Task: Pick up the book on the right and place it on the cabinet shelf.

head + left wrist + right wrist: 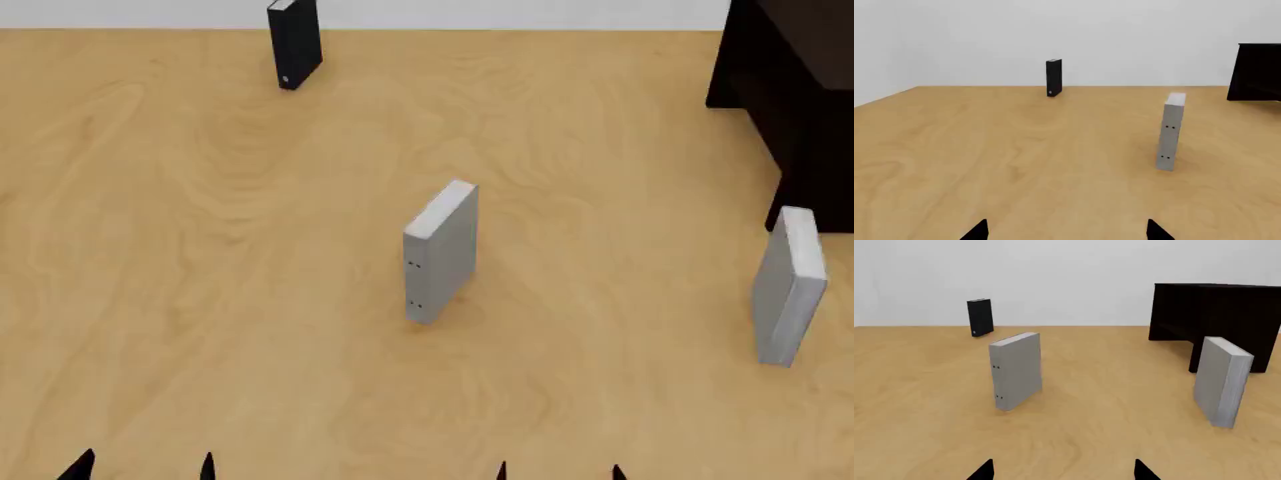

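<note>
We are viewing the book standing upright near the counter's right edge, just before the cabinet shelf. Our right claw, nearer than the left claw, is hanging open and empty; the book lies ahead-right.

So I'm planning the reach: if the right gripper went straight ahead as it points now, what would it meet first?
Probably nothing: the right gripper, open, aims between the middle grey book and the book; bare wooden table lies ahead, though depth is unclear.
</note>
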Robot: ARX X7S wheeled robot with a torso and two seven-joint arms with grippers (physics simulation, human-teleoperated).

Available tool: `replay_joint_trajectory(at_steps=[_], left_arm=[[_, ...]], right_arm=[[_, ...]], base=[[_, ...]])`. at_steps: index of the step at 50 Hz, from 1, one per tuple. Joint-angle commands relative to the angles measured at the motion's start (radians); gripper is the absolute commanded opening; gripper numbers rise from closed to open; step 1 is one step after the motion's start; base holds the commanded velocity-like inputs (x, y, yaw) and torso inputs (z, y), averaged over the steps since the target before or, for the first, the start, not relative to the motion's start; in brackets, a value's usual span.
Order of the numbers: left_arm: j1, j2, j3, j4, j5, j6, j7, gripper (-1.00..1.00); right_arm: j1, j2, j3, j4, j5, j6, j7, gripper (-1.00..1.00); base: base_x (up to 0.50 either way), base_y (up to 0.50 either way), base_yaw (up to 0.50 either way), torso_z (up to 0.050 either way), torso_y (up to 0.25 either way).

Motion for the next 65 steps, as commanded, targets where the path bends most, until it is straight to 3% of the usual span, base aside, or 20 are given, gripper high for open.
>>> replay_joint_trajectory(at_steps=[1,16,24,30,34,39,48,58,65], left_arm=[[0.000,-0.010,0.011,0.000,-0.010,0.000,-0.011,1.00],[0.006,-0.056,0.072,0.003,-0.036,0.104,-0.025,1.00],[-0.077,-0.077,0.096,0.287,-0.051,-0.155,-0.042,1.00],[-0.205,-0.080,0.075,0.411,-0.073,-0.305,-0.068,1.00],[-0.271,-0.088,0.081,0.420,-0.068,-0.347,-0.079,1.00],[-0.286,-0.107,0.099,0.365,-0.044,-0.295,-0.084,1.00],[-0.252,-0.132,0.106,0.432,-0.074,-0.312,-0.070,1.00],[-0.245,-0.142,0.114,0.495,-0.080,-0.337,-0.084,1.00],[-0.237,-0.162,0.158,0.503,-0.003,-0.311,-0.114,1.00]], right_arm=[[0.000,0.009,0.000,0.000,0.009,0.000,0.000,1.00],[0.009,0.058,-0.054,-0.025,0.049,-0.004,0.066,1.00],[0.052,0.111,-0.041,-0.369,0.083,0.281,0.082,1.00],[0.171,0.153,-0.033,-0.568,0.106,0.526,0.085,1.00],[0.220,0.166,-0.046,-0.590,0.110,0.599,0.083,1.00],[0.203,0.166,-0.054,-0.540,0.112,0.543,0.076,1.00],[0.193,0.179,-0.061,-0.564,0.121,0.549,0.073,1.00],[0.181,0.197,-0.047,-0.606,0.150,0.571,0.065,1.00],[0.183,0.206,-0.055,-0.595,0.166,0.566,0.049,1.00]], base=[[0.00,0.00,0.00,0.000,0.000],[0.00,0.00,0.00,0.040,0.000],[0.00,0.00,0.00,0.050,0.000],[0.00,0.00,0.00,0.050,0.000],[0.00,0.00,0.00,0.050,0.000],[0.00,0.00,0.00,0.050,0.000],[0.26,0.00,0.00,0.050,0.000],[0.50,-0.08,0.00,0.001,0.000],[0.50,-0.10,0.00,0.000,0.000]])
